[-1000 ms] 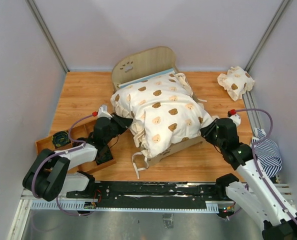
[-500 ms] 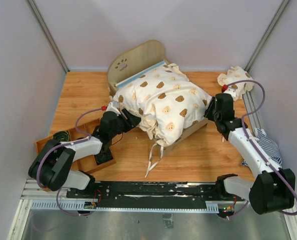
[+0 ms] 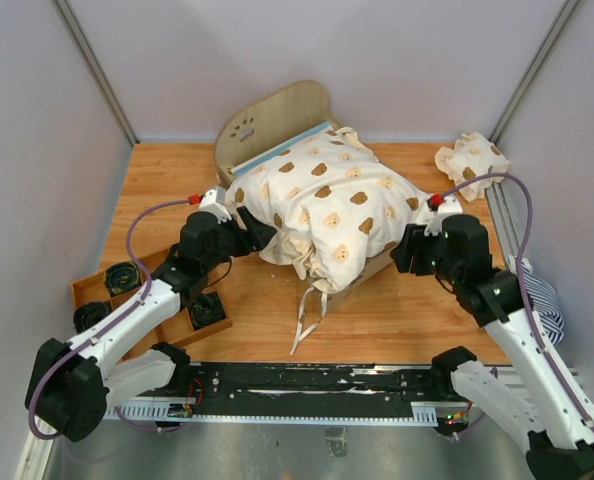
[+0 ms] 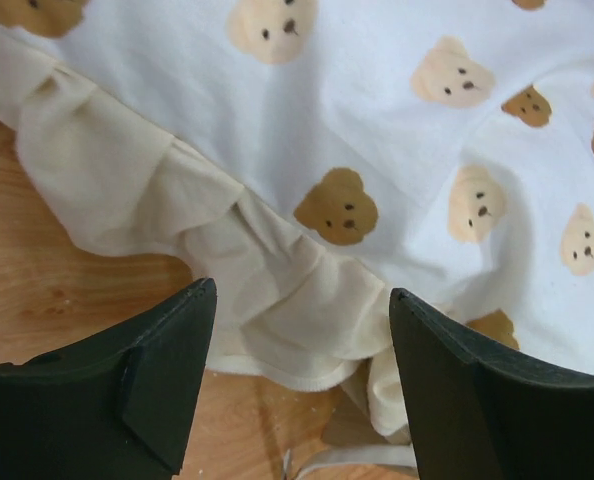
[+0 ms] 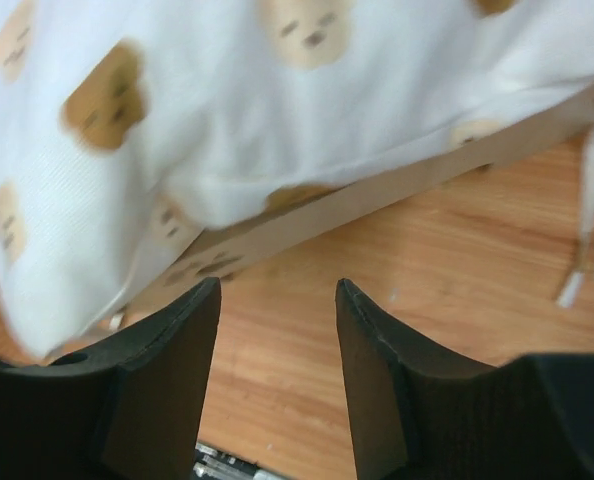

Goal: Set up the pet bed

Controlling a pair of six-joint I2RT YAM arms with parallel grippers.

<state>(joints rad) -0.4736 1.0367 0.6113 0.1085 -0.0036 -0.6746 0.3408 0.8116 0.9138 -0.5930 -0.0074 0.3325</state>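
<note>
The pet bed [image 3: 274,117] stands slanted at the middle back, its arched headboard with the paw cutout to the left and a strip of blue-striped mattress [image 3: 277,153] showing. A cream bear-print cover [image 3: 327,205] lies heaped over it and hangs past the footboard [image 5: 377,195]. My left gripper [image 3: 251,232] is open at the cover's left ruffled edge [image 4: 277,300], and the ruffle lies past its fingertips [image 4: 192,330], not pinched. My right gripper [image 3: 401,252] is open beside the bed's near right corner, over bare wood [image 5: 277,290].
A small bear-print pillow [image 3: 470,160] lies at the back right. A blue-striped cloth [image 3: 537,300] is bunched at the right edge. A wooden tray [image 3: 89,288] with dark round parts sits near left. The cover's ties [image 3: 307,318] trail toward the front. Walls close three sides.
Both grippers have opened; the left let go of the cover's edge. The right arm rose a little at the bed's right side. The bed was turned and pushed back earlier, then stayed.
</note>
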